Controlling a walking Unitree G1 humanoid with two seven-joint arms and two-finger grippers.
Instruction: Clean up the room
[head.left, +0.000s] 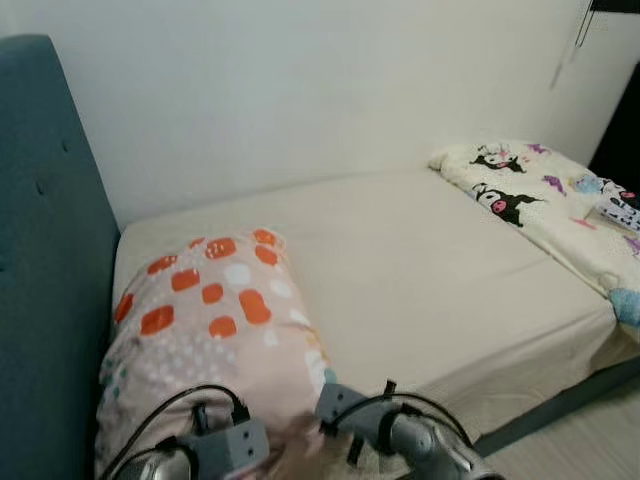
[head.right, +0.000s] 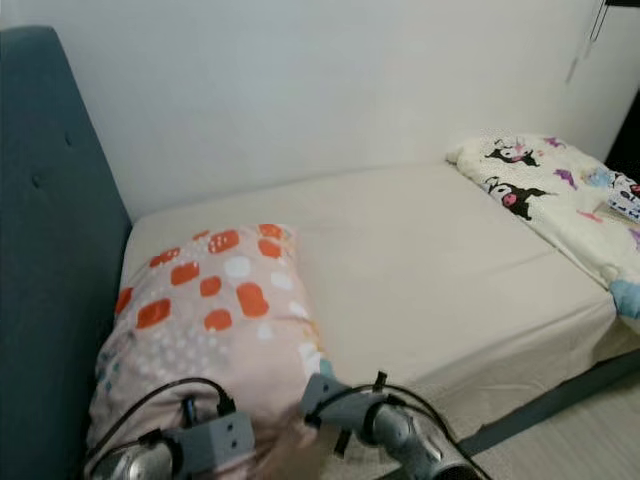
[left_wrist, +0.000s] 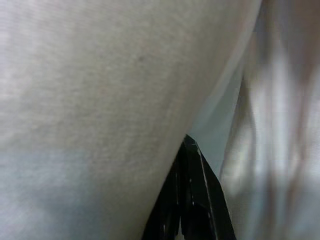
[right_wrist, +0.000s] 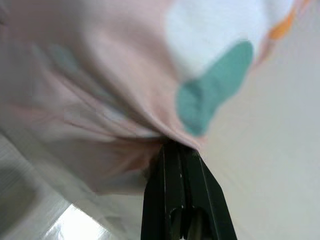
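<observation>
The pillow (head.left: 215, 330), pale pink with orange blocks, is laid at the head end of the bed (head.left: 420, 270), just beside the teal headboard (head.left: 45, 250), its long axis running from about 6 o'clock, nearest the robot, up toward 12 o'clock at the wall (head.left: 300, 90). Its near short edge is gripped near its middle and at its right corner. The left gripper (left_wrist: 187, 150) is seen pressed together on pale fabric near the middle of that edge, at about 6 o'clock, and the right gripper (right_wrist: 172, 147) is pinched on a gathered fold of the pink cover at the 5 o'clock corner. The whole body of the pillow therefore lies straight ahead of both grippers, toward 12 o'clock, and neither arm is judged nearer than the other.

A cartoon-printed blanket (head.left: 545, 200) is bunched well apart at about 2 o'clock, at the foot end of the mattress.

Since the pillow is held by one end only, any coming move is judged to turn on both grippers being driven together along that 6-to-12 line; an uneven pull would likely swing the pillow askew.
</observation>
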